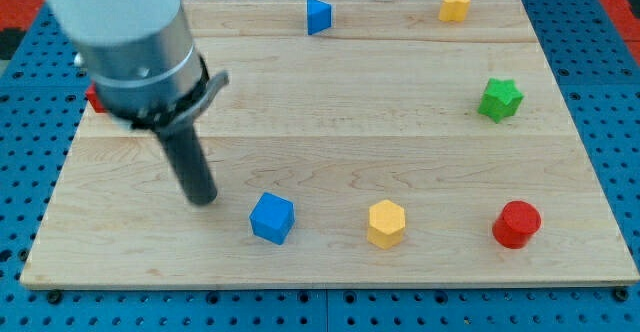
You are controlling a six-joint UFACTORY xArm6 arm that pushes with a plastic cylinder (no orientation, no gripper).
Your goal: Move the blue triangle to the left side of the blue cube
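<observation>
The pale wooden bench (330, 122) carries a blue triangle (318, 16) and a yellow block (454, 5) along the view's top edge, with a green star (500, 100) at the right. Near the bottom lie a blue cube (272, 218), a yellow hexagon (386, 223) and a red cylinder (516, 224). A red block (95, 99) shows at the left edge, mostly hidden.

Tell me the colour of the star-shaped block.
Green. The star block sits near the view's right edge, clear in the camera view.

No legible text or markings.
</observation>
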